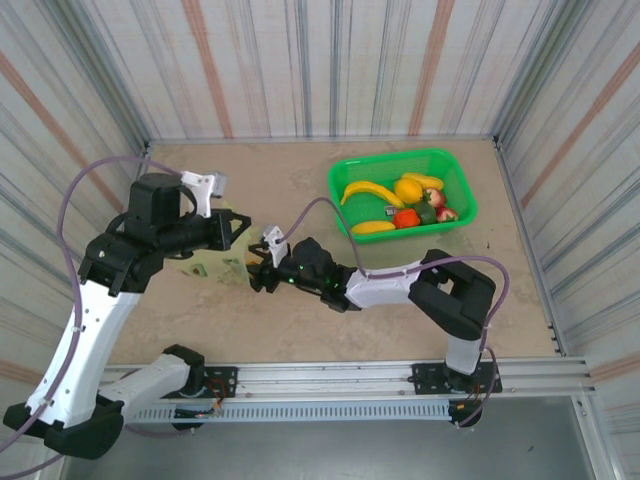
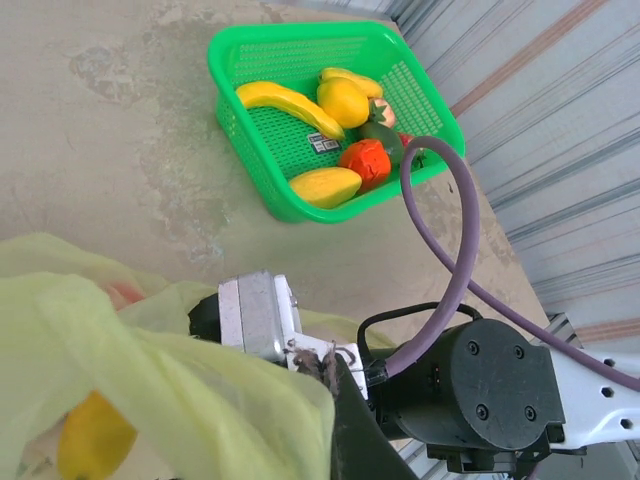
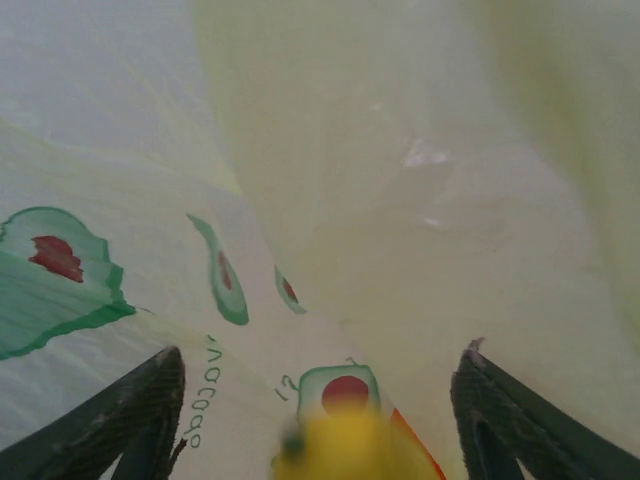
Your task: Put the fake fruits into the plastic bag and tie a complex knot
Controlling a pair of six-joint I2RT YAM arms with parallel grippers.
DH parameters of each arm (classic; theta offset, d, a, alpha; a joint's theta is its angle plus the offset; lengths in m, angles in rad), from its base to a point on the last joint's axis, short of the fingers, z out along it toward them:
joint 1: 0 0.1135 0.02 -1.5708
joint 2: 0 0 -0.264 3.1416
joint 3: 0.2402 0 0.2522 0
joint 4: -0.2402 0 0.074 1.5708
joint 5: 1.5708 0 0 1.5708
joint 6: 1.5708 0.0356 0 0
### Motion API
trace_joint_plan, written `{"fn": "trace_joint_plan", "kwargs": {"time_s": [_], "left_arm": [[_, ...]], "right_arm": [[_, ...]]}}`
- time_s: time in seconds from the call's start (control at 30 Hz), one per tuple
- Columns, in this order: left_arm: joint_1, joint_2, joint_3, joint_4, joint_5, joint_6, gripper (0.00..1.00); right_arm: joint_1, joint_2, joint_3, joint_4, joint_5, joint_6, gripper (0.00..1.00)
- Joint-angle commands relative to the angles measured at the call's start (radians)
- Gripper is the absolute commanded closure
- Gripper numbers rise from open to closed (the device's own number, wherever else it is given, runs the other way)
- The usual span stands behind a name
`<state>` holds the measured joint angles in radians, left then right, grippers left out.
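The plastic bag lies left of centre on the table, yellow-green and thin. My left gripper is shut on the bag's upper edge and holds it up. My right gripper reaches into the bag's mouth. In the right wrist view its fingers stand wide apart inside the printed bag wall, with a blurred yellow fruit loose between them, touching neither. A yellow fruit shows through the bag. More fake fruits sit in the green basket. No knot is in view.
The green mesh basket stands at the back right, holding bananas, a yellow fruit, a red one and a green one. Striped walls close in the table on three sides. The right arm's purple cable arches over the middle.
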<state>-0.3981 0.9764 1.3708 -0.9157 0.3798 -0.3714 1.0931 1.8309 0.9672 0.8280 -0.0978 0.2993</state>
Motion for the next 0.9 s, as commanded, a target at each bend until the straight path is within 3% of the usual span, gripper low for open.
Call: {"fn": "trace_joint_plan", "kwargs": {"time_s": [0.0, 0.2, 0.33, 0.43, 0.63, 0.77, 0.87], "left_arm": [[0.013, -0.018, 0.008, 0.008, -0.009, -0.013, 1.00], [0.015, -0.044, -0.008, -0.008, -0.057, 0.016, 1.00], [0.015, -0.066, -0.031, -0.012, -0.071, 0.027, 1.00], [0.015, -0.072, -0.058, -0.003, -0.051, 0.026, 1.00], [0.015, -0.085, -0.069, -0.003, -0.036, 0.029, 1.00], [0.015, -0.087, -0.065, -0.005, -0.025, 0.030, 1.00], [0.015, -0.085, -0.065, -0.003, -0.022, 0.028, 1.00]], "right_arm": [[-0.005, -0.028, 0.024, -0.036, 0.020, -0.024, 0.23], [-0.040, -0.178, -0.023, -0.169, -0.019, -0.011, 0.25], [-0.052, -0.297, 0.003, -0.433, -0.055, -0.009, 0.27], [-0.055, -0.379, -0.009, -0.534, -0.095, -0.027, 0.30], [-0.068, -0.551, -0.040, -0.680, -0.034, -0.026, 0.32], [-0.150, -0.598, 0.034, -0.882, -0.088, 0.067, 0.34], [-0.250, -0.624, 0.029, -0.933, -0.108, 0.125, 0.32]]}}
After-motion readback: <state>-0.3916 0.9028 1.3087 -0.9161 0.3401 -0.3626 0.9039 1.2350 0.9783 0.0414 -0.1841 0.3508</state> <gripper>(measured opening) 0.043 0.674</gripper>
